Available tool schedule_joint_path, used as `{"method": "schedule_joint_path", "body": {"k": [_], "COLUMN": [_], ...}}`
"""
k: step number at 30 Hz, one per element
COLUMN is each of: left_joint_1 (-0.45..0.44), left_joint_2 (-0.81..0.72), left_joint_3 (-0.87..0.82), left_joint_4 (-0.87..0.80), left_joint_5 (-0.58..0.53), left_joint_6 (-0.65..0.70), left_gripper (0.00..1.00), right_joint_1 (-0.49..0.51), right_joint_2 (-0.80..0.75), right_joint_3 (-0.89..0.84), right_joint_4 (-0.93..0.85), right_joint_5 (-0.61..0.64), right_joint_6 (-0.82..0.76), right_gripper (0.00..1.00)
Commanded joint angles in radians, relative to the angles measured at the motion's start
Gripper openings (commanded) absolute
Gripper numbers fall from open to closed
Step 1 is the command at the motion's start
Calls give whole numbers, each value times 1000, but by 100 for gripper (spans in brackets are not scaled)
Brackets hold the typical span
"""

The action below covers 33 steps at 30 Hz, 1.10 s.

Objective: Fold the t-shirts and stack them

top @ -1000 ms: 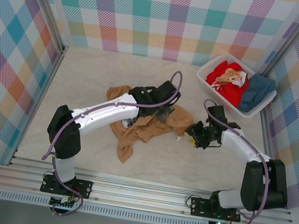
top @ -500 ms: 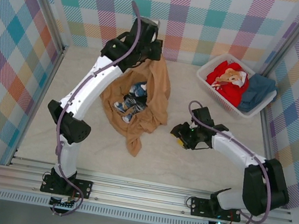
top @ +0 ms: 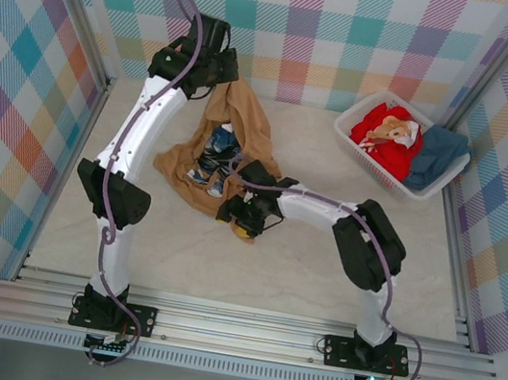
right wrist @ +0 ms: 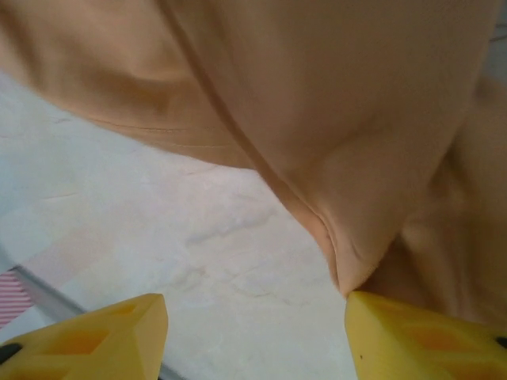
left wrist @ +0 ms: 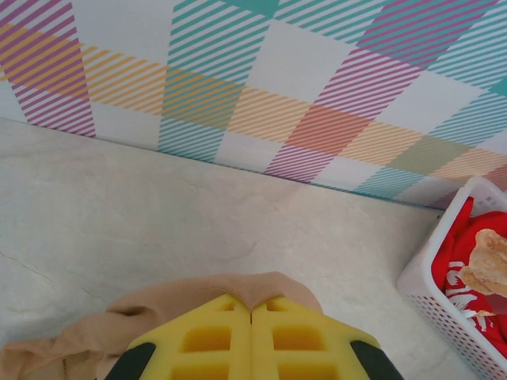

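1. Top view: the tan shirt (top: 249,131) is gripped at its upper edge by the left hand (top: 222,77), raised at the far left. The cloth's long axis runs down toward the near right, and its lower end is pooled on the tabletop (top: 317,279). The right hand (top: 241,219) is placed just beside that lower edge and is the nearer one to it. The red shirt (top: 385,134) and teal shirt (top: 441,148) lie in the basket (top: 349,136), side by side.
2. Left wrist view: the fingers (left wrist: 206,340) are pressed together, with a fold of tan cloth pinched between them.
3. Right wrist view: the fingers (right wrist: 428,332) are spread, with nothing held. A hem corner hangs just ahead, toward the right finger. A short advance that way is judged necessary before the hem can be grasped.
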State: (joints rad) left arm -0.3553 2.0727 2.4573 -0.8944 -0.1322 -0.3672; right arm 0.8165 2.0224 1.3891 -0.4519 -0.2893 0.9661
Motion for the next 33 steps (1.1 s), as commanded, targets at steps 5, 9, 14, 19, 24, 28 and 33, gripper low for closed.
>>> {"method": "schedule_joint_path", "body": {"k": [5,9,14,19,24,28,33], "left_joint_1": [8,8,-3,-62,-90,-35,109], "left_joint_2": [-81,-157,-380,-631,-781,-750,-597], "left_joint_3": [-62,-129,-387,-634,-740,-729,-770], "left_joint_4": [-8,-36,3,80,107,48,-9], "left_joint_5": [-15,-86,-53,108,96,-21,-129], "left_joint_6": [27,47,-30,-188,-342,-309,-264], "left_gripper": [0,0,0,0,0,0,0], "right_joint_1": [-19,-34,-113,-278,-458,-515,-517], "right_joint_2": [108,31,-226,-475,-497,-274,95], "right_joint_3": [96,68,-97,-183,-60,169,600], "right_joint_4": [-220,-255,-286,-371,-370,-310,-424], "right_joint_5": [179,278,347,370,325,211,86], "right_joint_6": [-83,-145,-219,-306,-419,-447,-438], "right_gripper": [22,0,0,0,0,0,25]}}
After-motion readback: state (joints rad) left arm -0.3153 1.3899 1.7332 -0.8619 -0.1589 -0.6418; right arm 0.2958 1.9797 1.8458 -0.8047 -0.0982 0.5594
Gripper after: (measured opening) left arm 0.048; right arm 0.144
